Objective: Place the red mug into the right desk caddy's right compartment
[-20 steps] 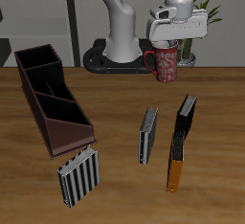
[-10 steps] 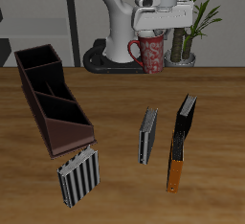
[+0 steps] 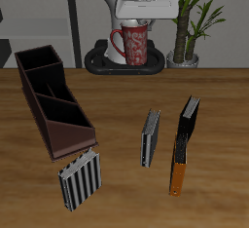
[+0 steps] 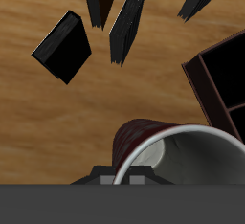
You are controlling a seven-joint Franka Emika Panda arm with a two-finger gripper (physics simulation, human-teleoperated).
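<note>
The red mug [image 3: 132,45], speckled and white inside, hangs upright in the air above the back of the table, in front of the robot's base. My gripper [image 3: 138,23] is shut on its rim from above. In the wrist view the mug's rim [image 4: 182,149] fills the near field, and my fingers show at the bottom edge. The right desk caddy [image 3: 51,100], long and dark brown, lies on the table well off to the side of the mug and lower. Its right compartment [image 3: 37,58] is the plain rectangular end section farthest back, and it is empty. A corner of the caddy [image 4: 226,73] shows in the wrist view.
A small black-and-white striped book [image 3: 78,178] stands near the caddy's front end. A dark book [image 3: 150,136] and a black-and-orange book [image 3: 185,142] lie mid-table. A potted plant [image 3: 191,22] stands at the back beside the robot's round base [image 3: 97,60].
My gripper has carried the red mug upward and sideways along the back of the table toward the caddy's side. Nothing on the table has moved.
</note>
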